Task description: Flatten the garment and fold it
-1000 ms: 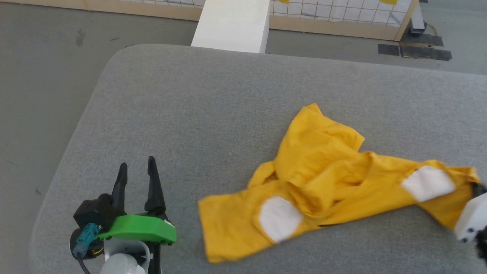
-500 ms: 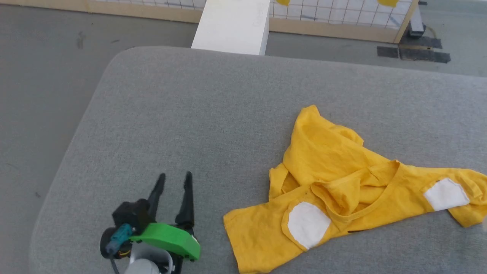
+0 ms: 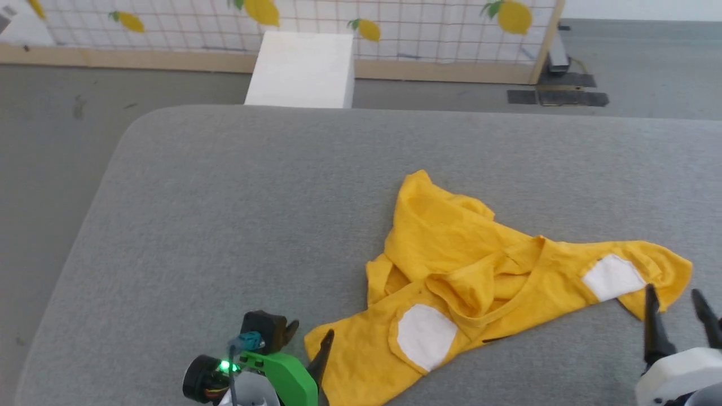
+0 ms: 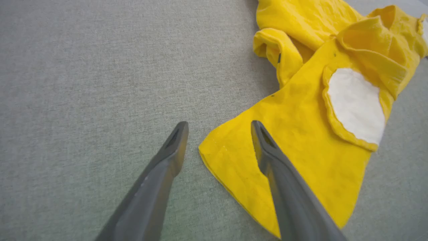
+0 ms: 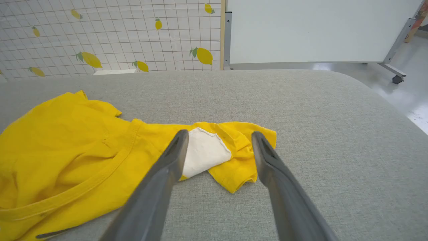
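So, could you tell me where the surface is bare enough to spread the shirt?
Bare: the broad table stretch between its left edge and the garment, and the far strip behind it. Crowded: the near edge, where the left gripper and right gripper flank the garment.

Bright even light, faint soft shadows, glare on floor (image 5: 414, 110) at 3 o'clock in right wrist view, wide-angle bending at wrist-view edges, head view slightly soft
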